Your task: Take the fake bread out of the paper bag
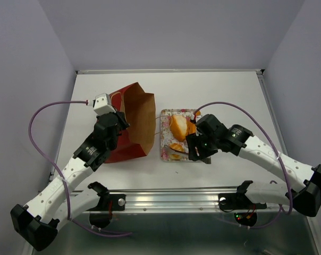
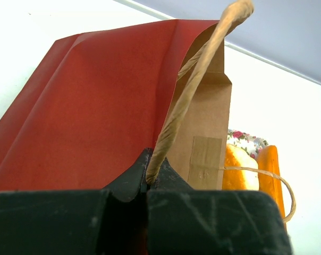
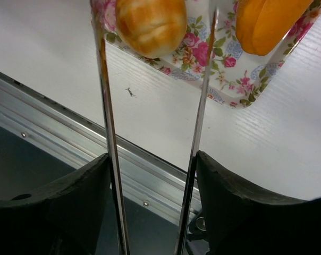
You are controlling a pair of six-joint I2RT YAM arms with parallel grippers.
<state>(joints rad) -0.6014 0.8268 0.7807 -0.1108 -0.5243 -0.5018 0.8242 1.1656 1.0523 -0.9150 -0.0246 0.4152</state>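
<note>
The red paper bag (image 1: pixel 129 139) lies tilted at centre left, its brown inside (image 1: pixel 142 119) open toward the tray; no bread shows inside it. My left gripper (image 1: pixel 117 121) is shut on the bag's cord handle (image 2: pixel 192 90), pinched at the fingertips of the gripper (image 2: pixel 148 178). Fake bread lies on the floral tray (image 1: pixel 167 157): a golden bun (image 1: pixel 177 126) and a smaller one (image 1: pixel 176 147). My right gripper (image 1: pixel 196 151) is closing on metal tongs (image 3: pixel 104 106), whose open arms reach toward a round bun (image 3: pixel 150 24) and an orange pastry (image 3: pixel 267 21) without touching them.
A metal rail (image 1: pixel 176 199) runs along the table's near edge, close under the right gripper (image 3: pixel 152 164). The second cord handle (image 2: pixel 280 183) loops in front of the pastries on the tray (image 2: pixel 245 139). White walls bound the table on three sides.
</note>
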